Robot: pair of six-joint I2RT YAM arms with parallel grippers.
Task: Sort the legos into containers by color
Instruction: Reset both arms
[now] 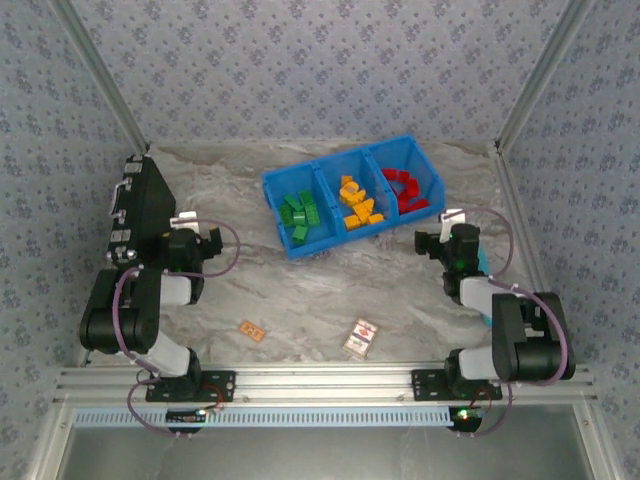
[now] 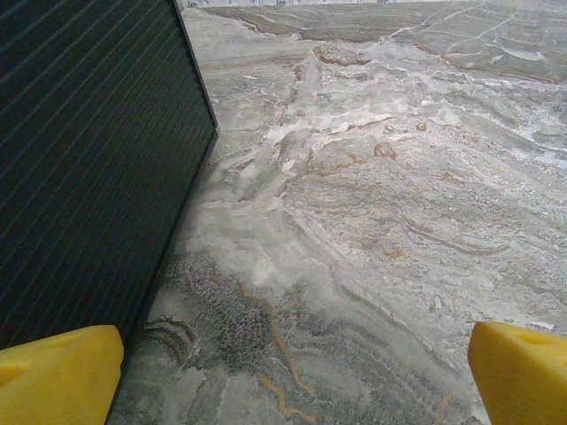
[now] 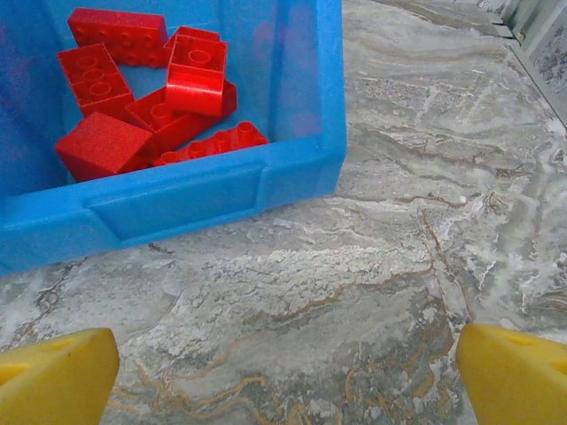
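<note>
The blue three-compartment bin (image 1: 277, 190) stands at the back middle of the table. Green legos (image 1: 301, 214) fill its left compartment, orange legos (image 1: 357, 203) the middle one, red legos (image 1: 403, 189) the right one. In the right wrist view the red legos (image 3: 146, 102) lie inside the bin's near right corner (image 3: 301, 168). My left gripper (image 1: 212, 243) hovers open over bare marble beside the black box, its yellow fingertips (image 2: 58, 372) wide apart. My right gripper (image 1: 428, 241) is open too, just in front of the bin, with nothing between its fingertips (image 3: 518, 376).
A black box (image 1: 147, 205) stands at the left, close to the left gripper, and its ribbed side (image 2: 89, 159) is near the left fingertip. A tan patterned tile (image 1: 251, 329) and a red-and-white card (image 1: 360, 338) lie near the front edge.
</note>
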